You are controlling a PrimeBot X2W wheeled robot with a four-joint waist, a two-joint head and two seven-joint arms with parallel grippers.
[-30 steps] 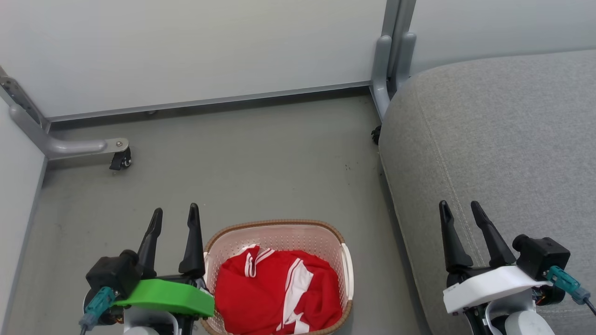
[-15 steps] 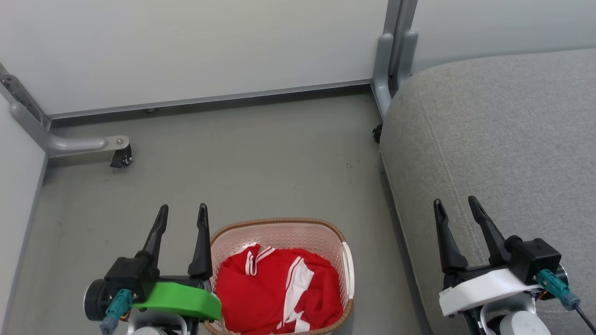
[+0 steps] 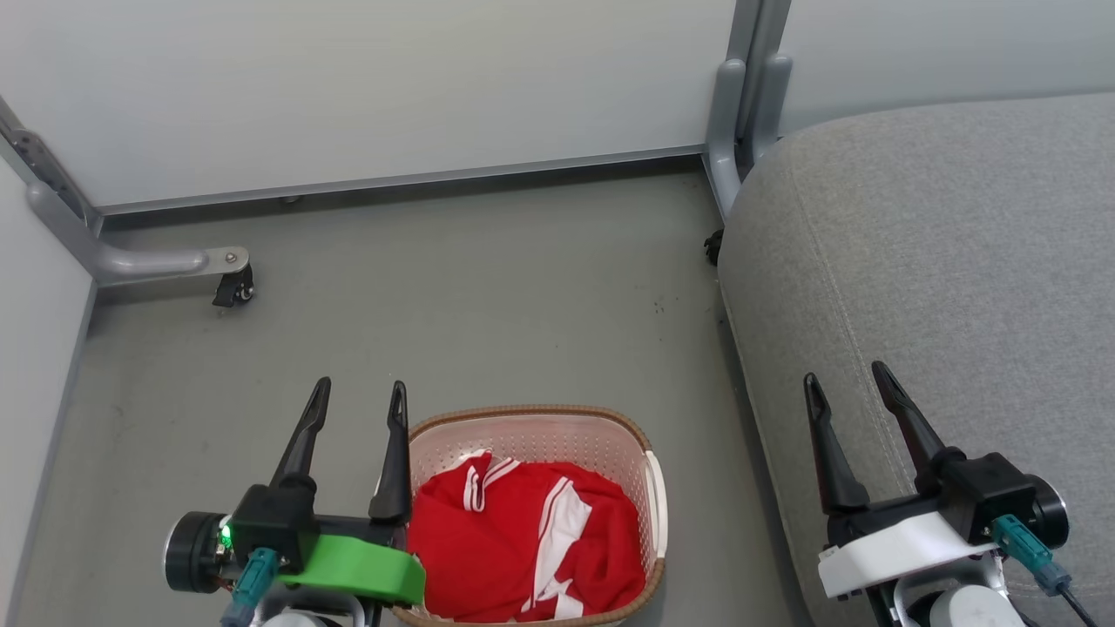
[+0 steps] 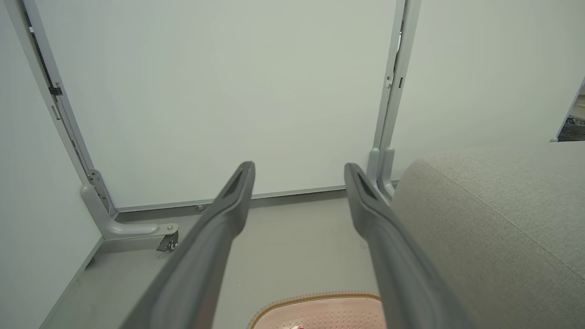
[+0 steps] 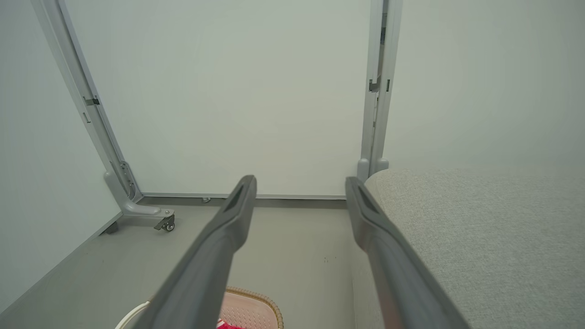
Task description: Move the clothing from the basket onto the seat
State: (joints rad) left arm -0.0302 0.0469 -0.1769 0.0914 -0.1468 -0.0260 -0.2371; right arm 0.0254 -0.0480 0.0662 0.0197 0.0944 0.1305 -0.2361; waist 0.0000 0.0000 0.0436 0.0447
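Left gripper (image 3: 361, 385) has edged closer beside basket (image 3: 531, 409) rim, fingers spread, empty (right gripper (image 3: 846, 373) likewise, over seat (image 3: 941, 261) edge). Red clothing (image 3: 523, 540) lies bunched in basket; bare floor (image 3: 479, 287) ahead.

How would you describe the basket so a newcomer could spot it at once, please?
Find the large grey seat at the right of the head view; on the grey floor just to its left stands the basket. Its perforated pink walls, brown woven-look rim and the red clothing inside set it apart from the plain grey around it.
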